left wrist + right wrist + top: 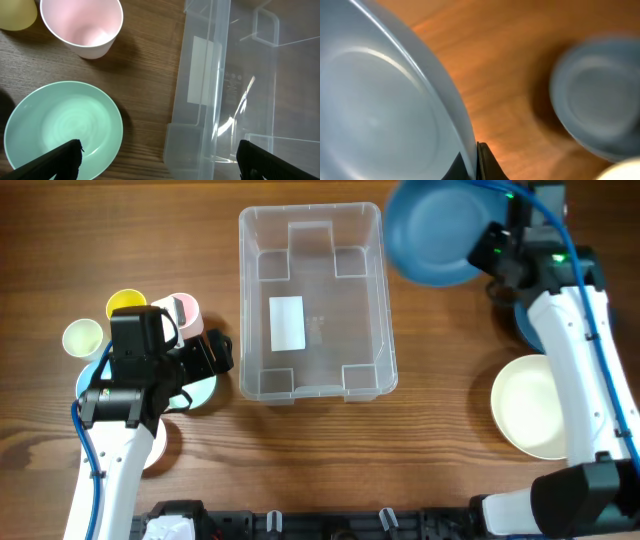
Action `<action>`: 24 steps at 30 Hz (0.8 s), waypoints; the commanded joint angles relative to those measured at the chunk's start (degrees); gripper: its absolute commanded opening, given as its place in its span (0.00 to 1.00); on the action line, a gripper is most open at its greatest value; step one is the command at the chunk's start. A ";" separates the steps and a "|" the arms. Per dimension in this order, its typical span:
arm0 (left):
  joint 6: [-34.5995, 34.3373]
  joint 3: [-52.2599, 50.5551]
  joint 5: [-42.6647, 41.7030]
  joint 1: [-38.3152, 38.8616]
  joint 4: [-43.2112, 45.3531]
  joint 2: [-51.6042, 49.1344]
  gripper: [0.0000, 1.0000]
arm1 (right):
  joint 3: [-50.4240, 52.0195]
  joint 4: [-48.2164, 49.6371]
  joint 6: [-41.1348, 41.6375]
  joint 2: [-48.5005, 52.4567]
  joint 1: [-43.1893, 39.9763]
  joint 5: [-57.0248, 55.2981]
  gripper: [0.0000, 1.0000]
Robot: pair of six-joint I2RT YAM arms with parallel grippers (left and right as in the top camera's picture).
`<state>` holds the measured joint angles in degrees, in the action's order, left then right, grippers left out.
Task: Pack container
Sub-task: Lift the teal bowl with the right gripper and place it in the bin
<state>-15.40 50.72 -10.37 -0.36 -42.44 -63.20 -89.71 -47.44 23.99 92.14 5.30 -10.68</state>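
The clear plastic container (pixel 310 300) stands mid-table, nothing inside, with a white label on its base; its left wall shows in the left wrist view (pixel 210 90). My right gripper (pixel 492 252) is shut on the rim of a blue bowl (pixel 432 230) and holds it raised by the container's far right corner; the bowl takes up the left part of the right wrist view (pixel 380 100), pinched at its rim (pixel 476 162). My left gripper (pixel 205 358) is open over the mint green bowl (pixel 62 127), left of the container, its fingers (pixel 160 157) wide apart.
A pink cup (pixel 185 312), a yellow cup (pixel 125 305) and a pale green cup (pixel 82 337) stand at the left. A cream bowl (pixel 528 405) sits at the right. Another blue bowl (pixel 597 100) lies on the table under my right arm.
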 commanded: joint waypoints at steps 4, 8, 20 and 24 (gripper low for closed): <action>-0.50 1.16 -0.09 0.22 0.37 -0.17 1.00 | -4.68 5.51 -19.45 0.31 16.70 4.96 0.04; -0.46 1.38 -0.02 0.15 0.28 0.39 1.00 | -4.68 8.37 -17.53 5.20 20.61 5.07 0.04; 5.14 26.82 8.98 -4.22 -17.07 0.13 1.00 | -4.68 13.35 -16.28 21.35 21.38 6.27 0.04; 5.14 27.52 8.98 -4.42 -17.14 -0.52 1.00 | -4.68 16.81 -16.15 23.91 21.35 6.23 0.04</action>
<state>-11.60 77.62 -2.42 -4.47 -58.98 -63.00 -93.56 -32.69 7.22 114.52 26.48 -5.13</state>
